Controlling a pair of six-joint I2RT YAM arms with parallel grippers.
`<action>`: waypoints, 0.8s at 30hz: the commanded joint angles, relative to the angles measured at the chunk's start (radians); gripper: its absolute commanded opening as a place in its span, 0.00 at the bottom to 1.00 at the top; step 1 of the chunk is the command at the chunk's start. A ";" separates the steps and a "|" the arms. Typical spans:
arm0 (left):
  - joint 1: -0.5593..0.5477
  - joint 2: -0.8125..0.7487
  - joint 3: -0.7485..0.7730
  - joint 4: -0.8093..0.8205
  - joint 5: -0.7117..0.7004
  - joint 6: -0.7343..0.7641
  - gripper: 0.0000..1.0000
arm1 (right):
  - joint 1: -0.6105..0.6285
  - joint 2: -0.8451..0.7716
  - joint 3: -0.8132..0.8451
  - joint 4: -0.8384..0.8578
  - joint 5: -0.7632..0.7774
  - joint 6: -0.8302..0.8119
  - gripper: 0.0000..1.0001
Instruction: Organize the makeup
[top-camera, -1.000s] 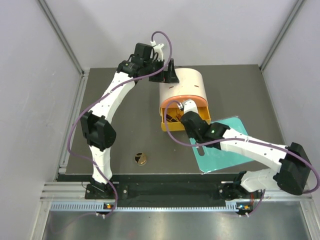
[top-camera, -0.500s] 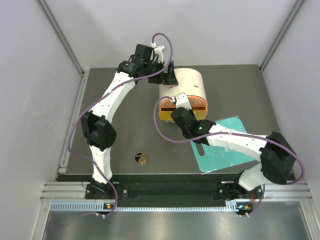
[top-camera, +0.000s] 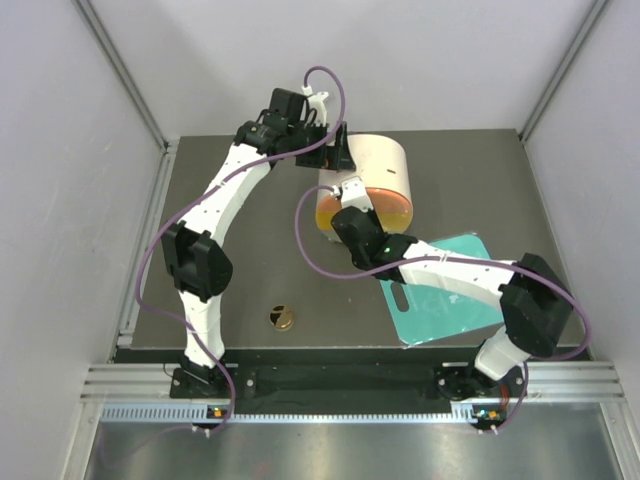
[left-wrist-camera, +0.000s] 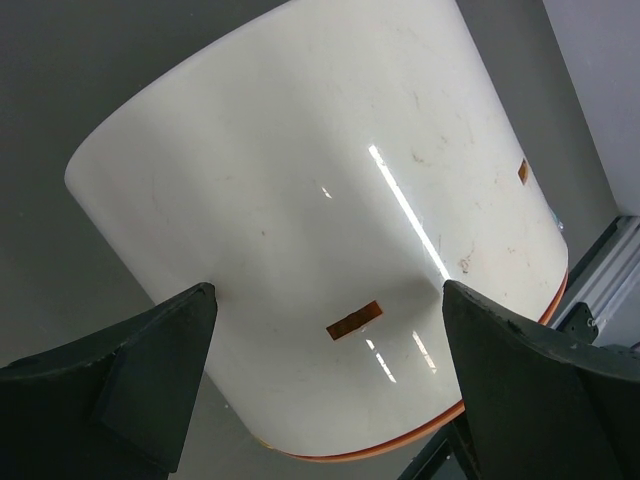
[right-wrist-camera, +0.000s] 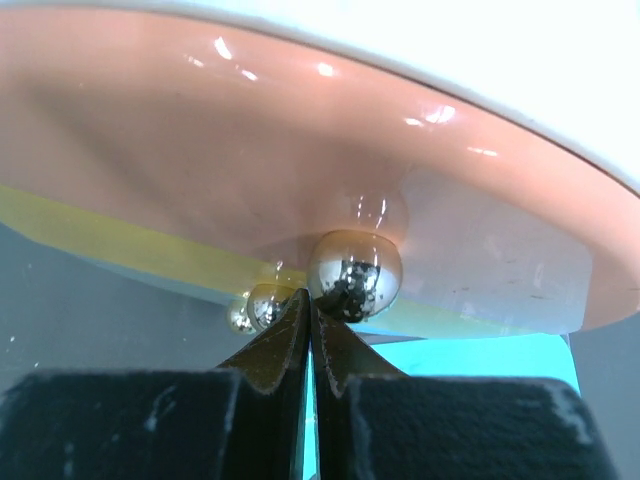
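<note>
One piece of makeup shows: a round gold-rimmed compact lying alone on the dark mat near the front. The cream-and-orange cylindrical box lies on its side at the back. Its orange drawer front sits flush in the shell. My right gripper is shut, holding nothing. In the right wrist view its tips press just under the drawer's shiny metal knob. My left gripper is wide open. Its fingers are over the top of the box's cream shell at the back left.
A flat teal board with a handle hole lies at the front right, partly under my right forearm. Grey walls close in the mat on three sides. The arm bases and a metal rail run along the near edge.
My right arm has reached towards the box with its jaws shut, and the open drawer has slid in until its front is flush. The left arm and the compact have not moved.
</note>
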 joint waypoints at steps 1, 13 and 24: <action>-0.004 -0.021 0.002 -0.003 0.005 0.017 0.99 | -0.004 0.018 0.057 0.074 0.043 0.007 0.00; -0.004 -0.024 -0.004 -0.010 -0.032 0.020 0.99 | 0.048 -0.141 0.008 -0.147 0.003 0.056 0.00; -0.004 -0.018 -0.006 -0.023 -0.045 0.022 0.99 | 0.000 -0.357 -0.166 -0.215 -0.426 0.312 0.00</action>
